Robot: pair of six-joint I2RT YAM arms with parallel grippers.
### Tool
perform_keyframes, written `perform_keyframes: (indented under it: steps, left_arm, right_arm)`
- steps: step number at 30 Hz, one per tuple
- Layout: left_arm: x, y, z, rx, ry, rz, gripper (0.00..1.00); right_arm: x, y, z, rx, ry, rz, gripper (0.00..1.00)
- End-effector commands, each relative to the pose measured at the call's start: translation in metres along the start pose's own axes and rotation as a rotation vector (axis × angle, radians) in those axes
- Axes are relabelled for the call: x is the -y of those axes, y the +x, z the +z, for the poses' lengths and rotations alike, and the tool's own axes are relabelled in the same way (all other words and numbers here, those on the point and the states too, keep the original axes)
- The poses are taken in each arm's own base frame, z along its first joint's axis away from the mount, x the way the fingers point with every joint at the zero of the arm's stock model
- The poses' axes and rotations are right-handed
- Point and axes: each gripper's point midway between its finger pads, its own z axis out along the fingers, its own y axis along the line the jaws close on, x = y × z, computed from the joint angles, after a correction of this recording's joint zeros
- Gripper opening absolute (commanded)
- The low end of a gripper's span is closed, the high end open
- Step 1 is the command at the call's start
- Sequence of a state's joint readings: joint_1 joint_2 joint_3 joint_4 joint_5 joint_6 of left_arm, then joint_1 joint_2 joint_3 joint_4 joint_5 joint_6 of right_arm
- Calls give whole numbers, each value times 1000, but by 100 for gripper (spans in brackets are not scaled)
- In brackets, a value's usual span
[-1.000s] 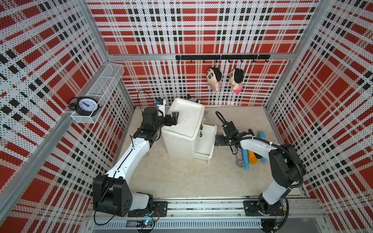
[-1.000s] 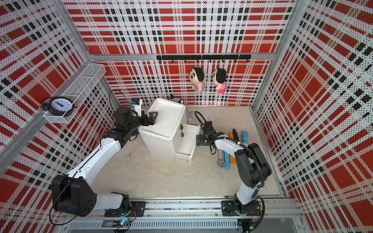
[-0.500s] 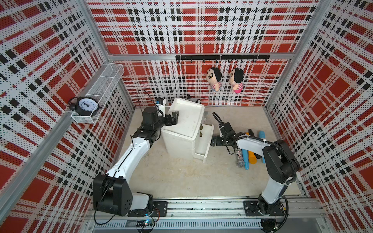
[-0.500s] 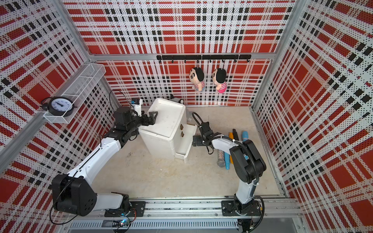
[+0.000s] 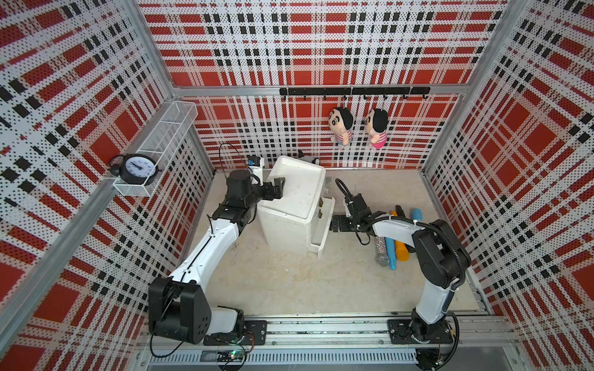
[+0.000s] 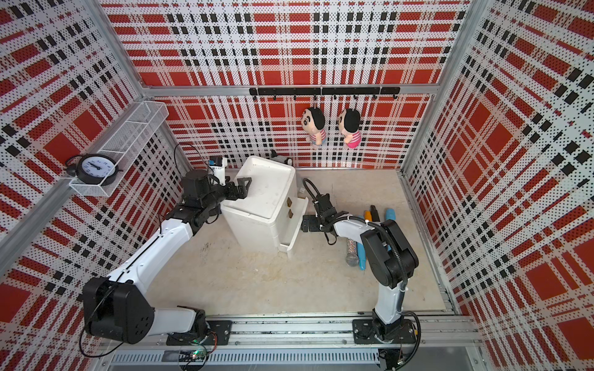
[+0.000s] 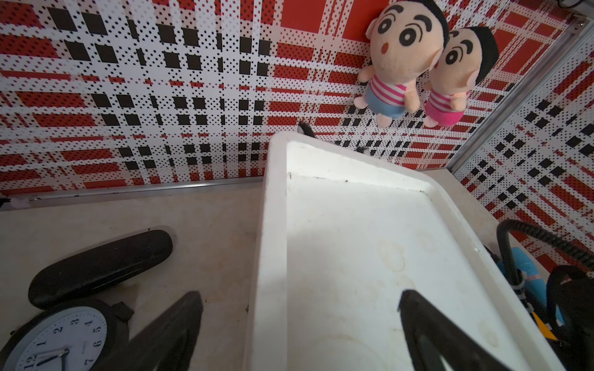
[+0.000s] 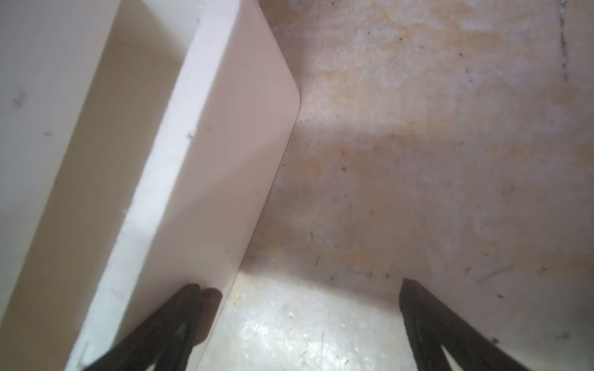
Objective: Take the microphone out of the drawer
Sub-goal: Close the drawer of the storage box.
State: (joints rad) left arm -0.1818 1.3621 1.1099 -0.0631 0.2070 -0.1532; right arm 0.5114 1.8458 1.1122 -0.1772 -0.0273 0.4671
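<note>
Comparing this moment with the views from a second earlier, the white pull-out drawer of the white plastic drawer cabinet now projects less: it has been pushed further in but is still partly open. The right gripper is doing the pushing. Its jaws are spread wide with nothing between them, and in the right wrist view one fingertip bears on the drawer's front panel. The left gripper sits at the cabinet top, jaws also apart, straddling the raised rim without clamping it. The silver glitter-handled microphone lies on the beige tabletop beside the right arm, outside the drawer, just beside a blue cylindrical item and an orange cylindrical item (which of these came from the drawer cannot be told). On this evidence the removal appears complete, and the closing stroke is only tidying up.
</note>
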Motion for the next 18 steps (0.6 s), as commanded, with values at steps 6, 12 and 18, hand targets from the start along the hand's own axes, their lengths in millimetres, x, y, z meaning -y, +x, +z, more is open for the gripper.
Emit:
perform_keyframes:
  steps: [6, 12, 18]
  left_arm:
    - [0, 27, 9, -88, 17, -28, 98]
    - [1, 27, 9, -88, 21, -28, 98]
    - [1, 28, 10, -90, 23, -28, 98]
  right_arm:
    - [-28, -11, 9, 35, -96, -1, 100]
    - [-33, -11, 15, 31, -120, 5, 100]
    - [-40, -12, 18, 32, -141, 5, 100]
